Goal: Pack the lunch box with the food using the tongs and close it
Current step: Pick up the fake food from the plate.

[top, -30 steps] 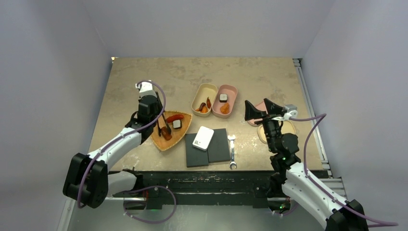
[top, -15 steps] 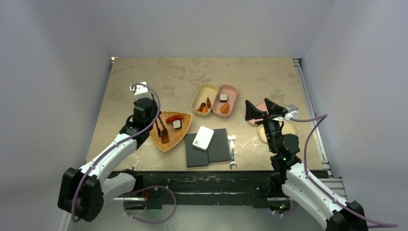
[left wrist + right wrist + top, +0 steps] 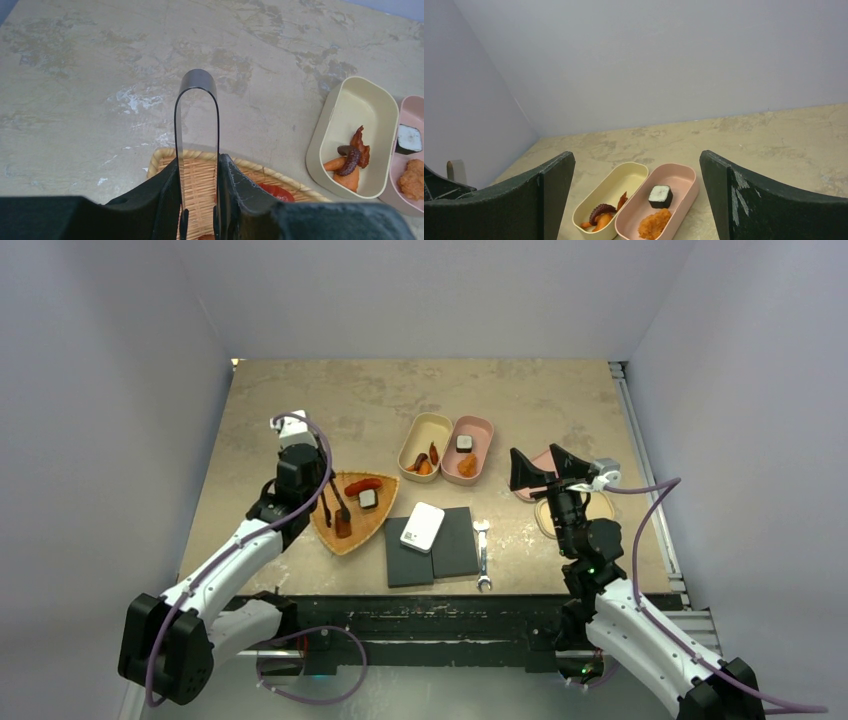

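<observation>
My left gripper (image 3: 303, 490) is shut on the tongs (image 3: 333, 506), whose dark arms reach over the wicker tray (image 3: 352, 543). In the left wrist view the tongs' looped end (image 3: 198, 78) sticks out past my left gripper (image 3: 198, 165). Their tips sit by a brown piece of food (image 3: 343, 528); whether they grip it I cannot tell. A red piece (image 3: 362, 485) and a black-and-white roll (image 3: 368, 499) also lie on the tray. The lunch box stands open as a cream half (image 3: 425, 434) and a pink half (image 3: 481, 430), both holding food. My right gripper (image 3: 548, 468) hangs open and empty.
Two black pads (image 3: 455, 550) with a white device (image 3: 422, 527) on them lie to the right of the tray. A silver wrench (image 3: 482, 555) lies beside them. A pink lid (image 3: 541, 459) and a cream lid (image 3: 600, 508) rest under the right arm.
My left arm has drawn back to the left and nearer, carrying the tongs, whose tips stay over the tray by the brown piece. The right arm has not moved.
</observation>
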### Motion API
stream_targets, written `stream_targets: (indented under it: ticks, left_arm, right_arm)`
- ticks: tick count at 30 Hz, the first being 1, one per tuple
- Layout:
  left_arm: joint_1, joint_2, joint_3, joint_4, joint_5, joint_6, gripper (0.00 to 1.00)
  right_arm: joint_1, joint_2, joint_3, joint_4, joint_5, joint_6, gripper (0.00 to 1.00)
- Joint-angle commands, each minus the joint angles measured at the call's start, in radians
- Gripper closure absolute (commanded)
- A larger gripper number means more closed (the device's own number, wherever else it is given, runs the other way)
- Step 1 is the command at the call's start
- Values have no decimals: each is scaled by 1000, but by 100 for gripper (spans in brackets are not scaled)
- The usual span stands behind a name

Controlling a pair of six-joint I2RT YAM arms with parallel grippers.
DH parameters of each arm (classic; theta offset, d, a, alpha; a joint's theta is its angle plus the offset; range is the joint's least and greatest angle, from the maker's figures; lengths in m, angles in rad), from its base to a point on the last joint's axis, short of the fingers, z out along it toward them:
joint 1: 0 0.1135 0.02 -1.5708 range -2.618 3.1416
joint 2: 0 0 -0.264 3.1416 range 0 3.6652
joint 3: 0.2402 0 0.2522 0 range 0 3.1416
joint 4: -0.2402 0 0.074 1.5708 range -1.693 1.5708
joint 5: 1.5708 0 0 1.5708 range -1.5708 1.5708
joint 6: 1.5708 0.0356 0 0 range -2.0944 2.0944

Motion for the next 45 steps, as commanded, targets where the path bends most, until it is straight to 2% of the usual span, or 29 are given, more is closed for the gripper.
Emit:
stream_targets:
  ticks: [1,10,16,17,19,20,27,37,45]
  left_arm:
    - [-25,-3,-5,88,1,19,71]
    - [-106,-7,-58,144,-117,46,70]
    - [-119,-11,-84,153,-137,44,70]
    - [-122,-8,-85,153,-139,48,77]
    - [-125,-8,-85,152,-143,52,97]
    - [-126,-10,-86,154,-145,54,100]
    - [-126,-25,-69,129,-156,59,100]
    - [-126,-94,28,40,-151,70,100]
    - [-129,-89,96,33,-78,69,100]
  right_arm:
    - [1,-5,0,34,13,5,1]
    - [0,-5,0,34,13,5,1]
    - [1,-3,0,34,13,5,1]
    - [0,-3,0,35,13,5,1]
    - [1,-1,-1,36,15,5,1]
    - [1,0,0,35,15,5,1]
    - [1,4,1,37,15,4,1]
    - [1,8,-2,42,17,3,1]
    - [0,2,-4,40,22,5,1]
